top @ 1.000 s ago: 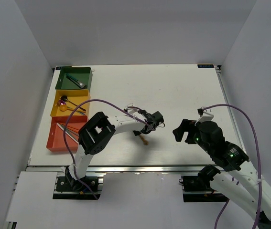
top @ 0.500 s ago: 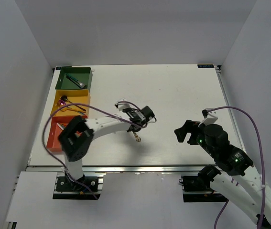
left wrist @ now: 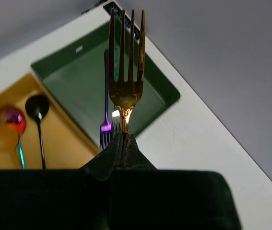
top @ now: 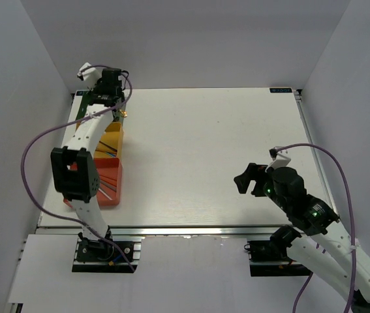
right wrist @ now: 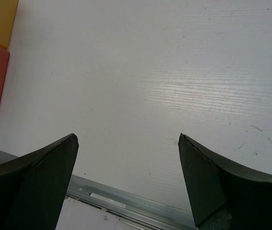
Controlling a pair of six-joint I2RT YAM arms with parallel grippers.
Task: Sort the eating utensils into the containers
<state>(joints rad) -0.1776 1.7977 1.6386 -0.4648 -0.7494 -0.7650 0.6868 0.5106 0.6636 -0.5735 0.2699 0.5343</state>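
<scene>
Your left gripper (left wrist: 123, 143) is clamped on the gold fork (left wrist: 125, 62) by its handle, tines pointing straight out ahead; the green tray (left wrist: 162, 91) lies just beyond and below, its long axis diagonal to the fork, two forks already inside; yellow tray (left wrist: 68, 139) sits beside it. Right gripper (right wrist: 126, 158) hangs wide apart over bare table (right wrist: 174, 72), well away.

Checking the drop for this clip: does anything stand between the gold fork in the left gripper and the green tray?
Nothing visible does. The left gripper holds the gold fork above the green tray, which is open-topped; only a purple fork and another utensil lie inside.
</scene>
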